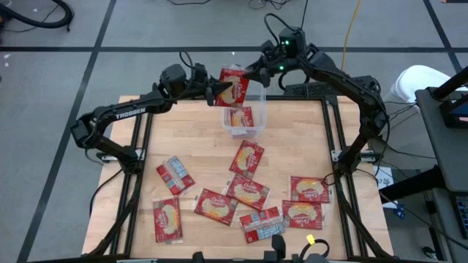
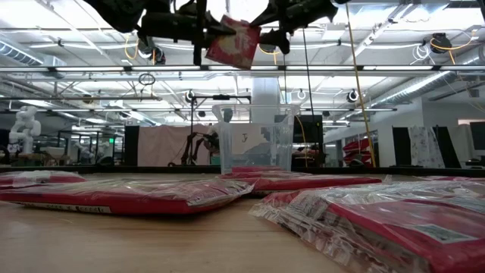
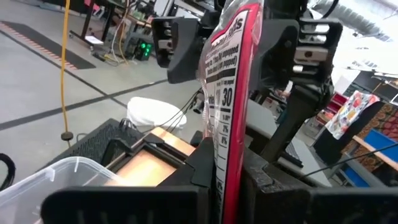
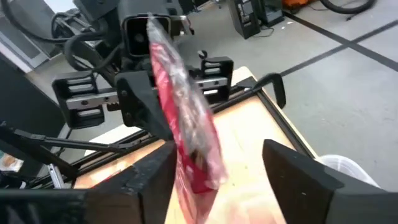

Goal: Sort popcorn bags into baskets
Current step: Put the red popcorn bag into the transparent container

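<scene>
My left gripper (image 1: 216, 92) is pinched hard on one edge of a popcorn bag (image 1: 234, 86), holding it up in the air above the far end of the table; in my left wrist view the bag (image 3: 230, 106) stands edge-on between my two dark fingers (image 3: 273, 193), clamped tight. My right gripper (image 1: 254, 76) faces it from the other side, its fingers spread apart, and in the right wrist view the same bag (image 4: 186, 143) hangs in the gap between them without either one clearly pressing on it. I read this as a handover in mid-air, with the left side carrying the bag, or the last instant before a drop. The clear basket (image 1: 243, 121) sits on the table just below and a little toward the near side of the held bag, and at least one bag (image 1: 242, 116) already lies inside it. The next move, as I judge it, calls for bringing the bag squarely over the basket's mouth and turning it flat enough to slip in, since the basket is barely wider than a bag. The other bags (image 1: 248, 158) lie scattered over the near half of the table (image 1: 197, 146), well apart from both grippers.
</scene>
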You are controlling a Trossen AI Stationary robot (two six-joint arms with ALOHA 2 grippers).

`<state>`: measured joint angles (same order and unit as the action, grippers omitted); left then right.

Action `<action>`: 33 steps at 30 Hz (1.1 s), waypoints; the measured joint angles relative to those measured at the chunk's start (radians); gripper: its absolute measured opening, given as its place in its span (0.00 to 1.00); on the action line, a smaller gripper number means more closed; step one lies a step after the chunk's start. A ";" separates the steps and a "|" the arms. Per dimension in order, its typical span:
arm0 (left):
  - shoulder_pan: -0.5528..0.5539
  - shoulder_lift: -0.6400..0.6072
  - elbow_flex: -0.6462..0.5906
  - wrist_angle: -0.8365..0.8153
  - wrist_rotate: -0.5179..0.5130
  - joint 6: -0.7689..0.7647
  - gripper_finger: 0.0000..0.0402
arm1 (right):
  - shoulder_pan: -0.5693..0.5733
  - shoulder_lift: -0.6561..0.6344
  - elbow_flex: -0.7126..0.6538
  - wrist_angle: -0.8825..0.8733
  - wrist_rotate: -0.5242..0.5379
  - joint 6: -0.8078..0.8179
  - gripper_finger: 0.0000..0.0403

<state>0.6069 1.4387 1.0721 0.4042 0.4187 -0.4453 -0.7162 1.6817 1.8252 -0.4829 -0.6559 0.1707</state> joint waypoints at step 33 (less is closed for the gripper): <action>-0.012 -0.017 0.002 -0.045 -0.199 0.027 0.35 | -0.062 0.001 -0.140 0.412 -0.185 0.262 0.03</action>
<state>0.5945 1.4216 1.0740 0.3594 0.2199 -0.4187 -0.7784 1.6824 1.6855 -0.0709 -0.8406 0.4325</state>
